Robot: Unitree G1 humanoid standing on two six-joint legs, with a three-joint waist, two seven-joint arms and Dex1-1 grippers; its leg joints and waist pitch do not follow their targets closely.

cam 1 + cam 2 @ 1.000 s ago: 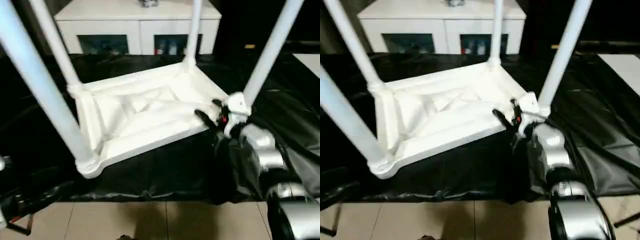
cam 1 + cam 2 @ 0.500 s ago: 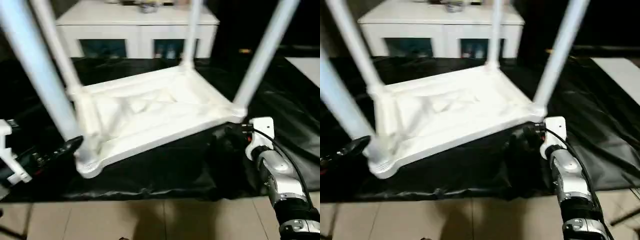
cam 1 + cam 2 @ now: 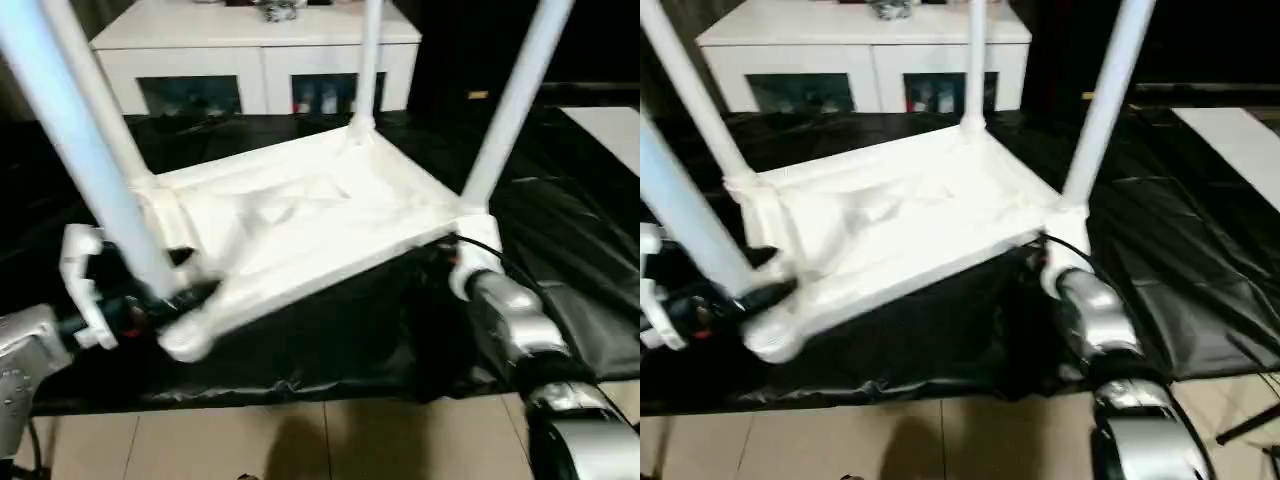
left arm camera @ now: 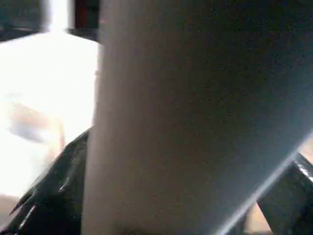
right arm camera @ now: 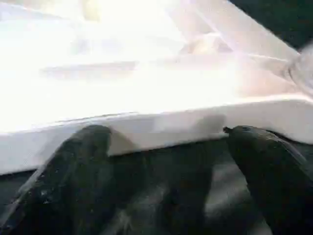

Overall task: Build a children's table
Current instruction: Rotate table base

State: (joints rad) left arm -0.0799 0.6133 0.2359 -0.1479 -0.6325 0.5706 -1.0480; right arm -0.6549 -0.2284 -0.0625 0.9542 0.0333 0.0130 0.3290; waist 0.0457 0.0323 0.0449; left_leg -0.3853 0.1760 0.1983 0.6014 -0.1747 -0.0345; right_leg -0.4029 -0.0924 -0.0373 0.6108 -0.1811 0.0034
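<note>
The table (image 3: 300, 225) lay upside down on a black sheet (image 3: 560, 250), its ribbed underside facing up and its 4 legs rising out of the corners past the top of the head views. The top looked tilted, with the near left corner low on the sheet and the near right corner higher. The near left leg (image 3: 85, 160) was the closest to the camera and ran up to the upper left. The left gripper (image 3: 165, 290) sat at the base of that leg, by the near left corner; its black fingers (image 4: 44, 196) were spread wide, 1 on each side of the leg, and whether they touched it could not be told. In the left wrist view the leg stood large between the 2 fingers. The right gripper (image 5: 171, 161) was at the near right corner, low against the table's front edge and just below the base of the near right leg (image 3: 505, 110). Its fingers (image 5: 73, 166) were also spread wide, their tips at the rim of the top with nothing pinched between them. The silver right forearm (image 3: 510, 320) ran back from that corner to the lower right. Behind the table, past the far edge of the sheet, stood a white cabinet (image 3: 250, 50) with glass doors. A tiled floor (image 3: 300, 440) showed in front of the sheet.
</note>
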